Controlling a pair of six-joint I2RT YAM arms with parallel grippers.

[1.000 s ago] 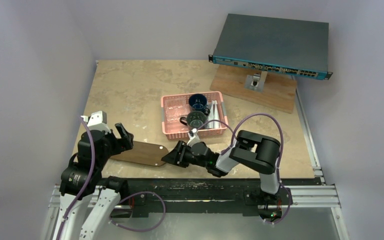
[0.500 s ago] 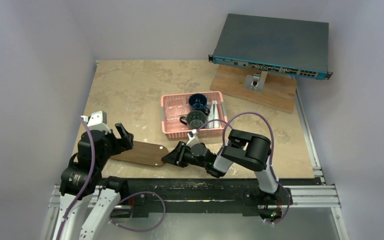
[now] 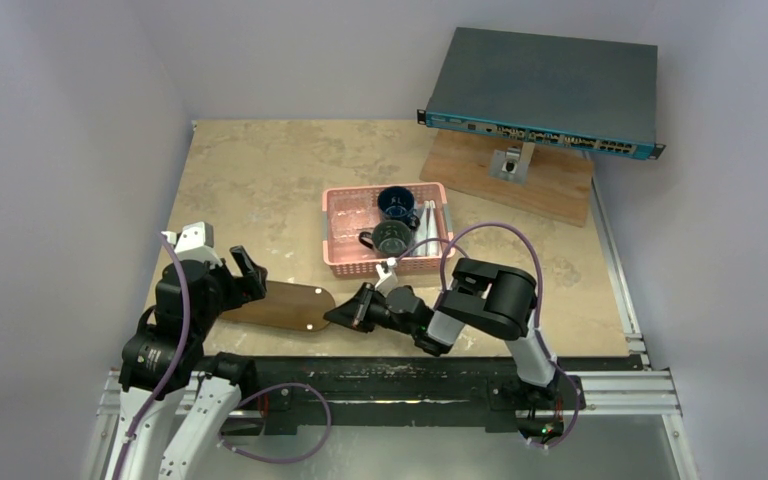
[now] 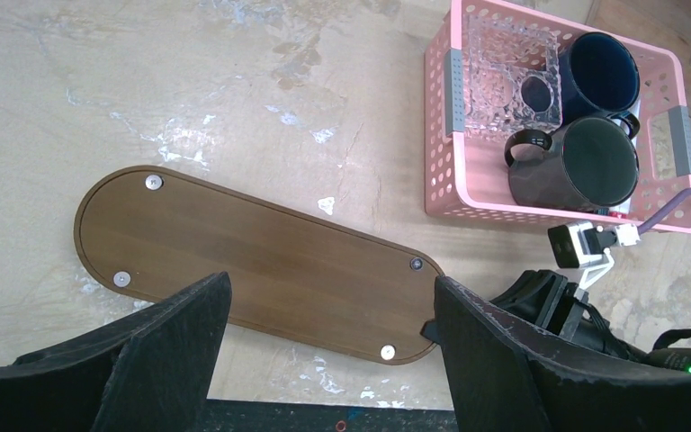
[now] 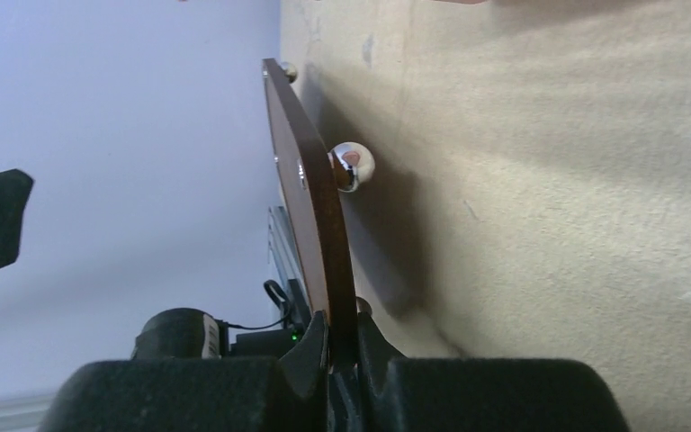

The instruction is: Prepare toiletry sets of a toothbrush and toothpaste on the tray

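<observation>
Your right gripper [image 3: 344, 316] has jaws clenched on the tray's [image 4: 252, 263] right end; its length follows the desk's [image 3: 260, 180] near edge; left gripper [image 4: 331, 306] above, jaws released.

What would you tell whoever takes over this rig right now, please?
Right gripper: shut on the right end of the tray, which sits front-left of the pink basket.
Left gripper: open above the tray, holding nothing.
Toiletries: pale slim pieces at the basket's right end; too small to tell brush from tube.
Done: nothing is on the tray yet.
Left: release the tray, then move a toothbrush and toothpaste onto it.
</observation>
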